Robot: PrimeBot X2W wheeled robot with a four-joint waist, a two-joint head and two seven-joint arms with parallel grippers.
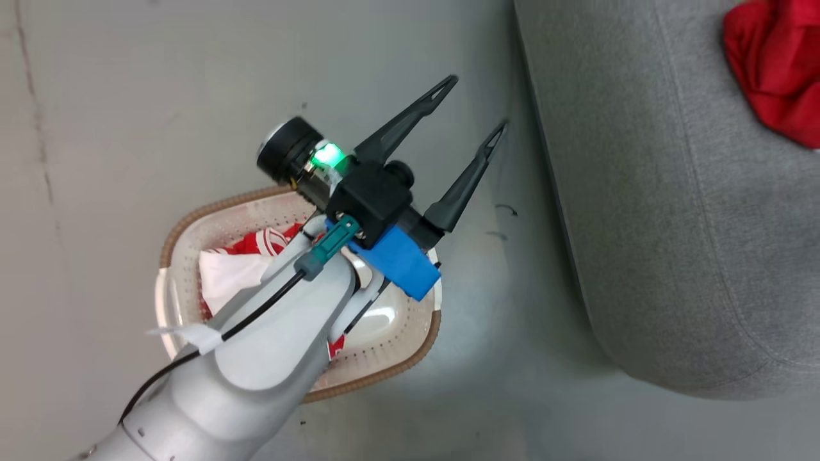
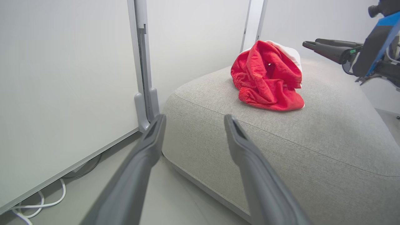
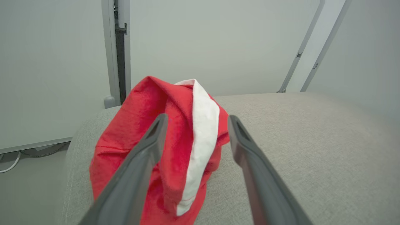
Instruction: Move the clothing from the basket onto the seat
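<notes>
**Basket** (image 1: 391, 349): stands on the floor (image 1: 96, 128), near the seat's rounded corner but apart from it. The jersey (image 1: 259, 243) lies bunched inside, red and white, partly hidden by the left forearm.

**Left claw** (image 1: 477, 102): hangs above the basket's far rim and points towards the seat. Its jaws are wide, with nothing between them.

**Seat** (image 1: 672, 224): carries the red garment (image 2: 265, 78), crumpled in a heap with its white stripe showing, set in from the corner.

**Right claw** (image 3: 197, 118): sits over the seat, facing the heap. Its jaws are wide and empty. The left wrist view places its tips beside the garment and apart from it.

**Assessment:** one of the two garments is delivered, so the task is judged about half done. The step in hand appears to be the changeover to the jersey. The left claw is nearer the basket and is the likely one for the pick.

**Next move requires:**
- The claw turns down into the basket and lowers onto a raised fold of the jersey, clear of the wall.
- It closes on enough cloth to hold.
- The lift clears the rim before travel to the seat.

**Risk:** a thin pinch may slip, or trailing cloth may drag the basket.
</notes>
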